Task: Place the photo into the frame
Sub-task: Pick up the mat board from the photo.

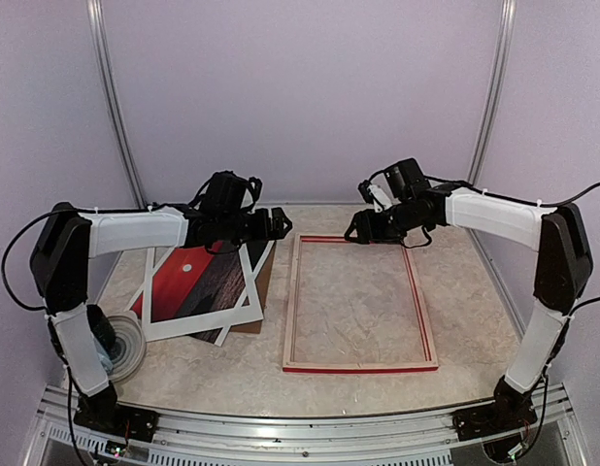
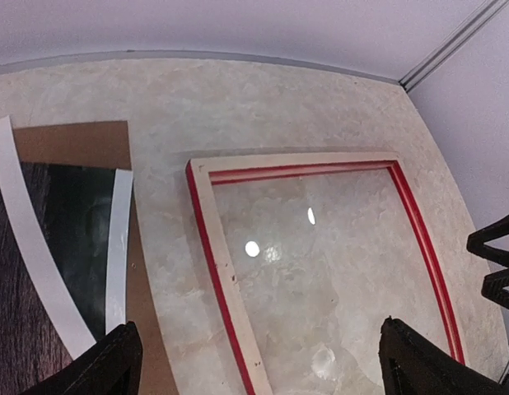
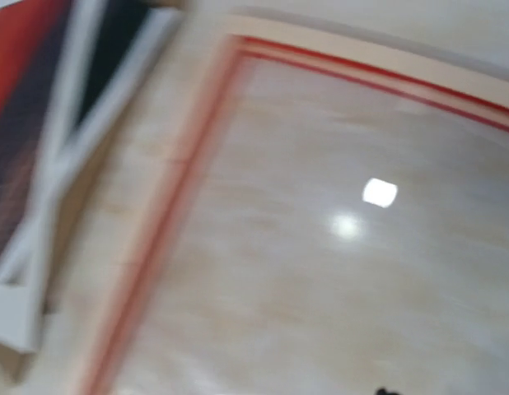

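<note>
Beige marble-look surface (image 1: 232,374), both arm bases at the near edge. Clear tape roll (image 1: 122,342) sits near-left, just beside the left arm's lower link.

Frame (image 1: 358,367) lies flat, centre-right, pale wood face up with red showing along the near rail and the inner edges. Only bare surface shows through the opening, with light glints on it in both wrist views.

Photo (image 1: 183,282) is left of the frame and apart from it, not in it. It's face up and skewed: red sky, white sun dot, white border. It overlaps a second dark white-bordered sheet (image 1: 225,291), and both rest on brown cardboard (image 1: 264,280) that pokes out on the right side and the far side.

Left pincer (image 1: 279,223) hangs over the far-right corner of that stack, between photo and frame. Its wrist view shows the fingers (image 2: 114,362) spread wide, with nothing between them.

Right pincer (image 1: 356,229) hovers over the frame's far rail near its middle. Its wrist view is motion-blurred and shows almost nothing of the fingers, but the jaws are partly open.
</note>
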Tool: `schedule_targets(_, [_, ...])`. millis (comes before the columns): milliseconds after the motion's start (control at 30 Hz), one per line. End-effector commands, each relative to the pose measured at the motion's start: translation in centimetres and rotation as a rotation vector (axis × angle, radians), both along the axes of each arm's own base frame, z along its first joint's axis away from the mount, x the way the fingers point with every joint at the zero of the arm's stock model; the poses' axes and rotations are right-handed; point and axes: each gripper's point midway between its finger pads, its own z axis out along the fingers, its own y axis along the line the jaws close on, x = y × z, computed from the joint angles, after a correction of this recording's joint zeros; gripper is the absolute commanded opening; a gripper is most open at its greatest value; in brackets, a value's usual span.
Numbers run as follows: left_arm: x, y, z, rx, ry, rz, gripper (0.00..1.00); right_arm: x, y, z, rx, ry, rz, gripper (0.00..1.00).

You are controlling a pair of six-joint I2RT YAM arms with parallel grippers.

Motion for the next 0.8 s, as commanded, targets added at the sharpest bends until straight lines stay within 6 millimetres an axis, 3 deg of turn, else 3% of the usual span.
schedule_targets(0, [-2.5,3.7,-2.4,0.051,0.056,0.109,0.99,-2.6,5.8,-0.5,0.086,0.102,0.137,0.61])
schedule_targets(133, [-5.0,6.3,-3.7,0.035,0.082,0.166,0.99,-4.3,10.4,-0.2,0.177,0.165,0.199,0.61])
schedule_targets(367, [-8.9,9.5,-5.0,-0.062,0.104,0.214,0.99,-8.4,17.7,-1.7,0.284,0.309,0.294,0.61])
schedule_targets(567, [-11.9,10.8,-6.0,-0.133,0.125,0.203,0.99,-11.1,21.7,-3.5,0.296,0.401,0.305,0.61])
schedule_targets(767, [-14.3,12.7,-7.5,-0.18,0.141,0.212,0.99,-12.1,23.2,-6.5,0.275,0.475,0.262,0.61])
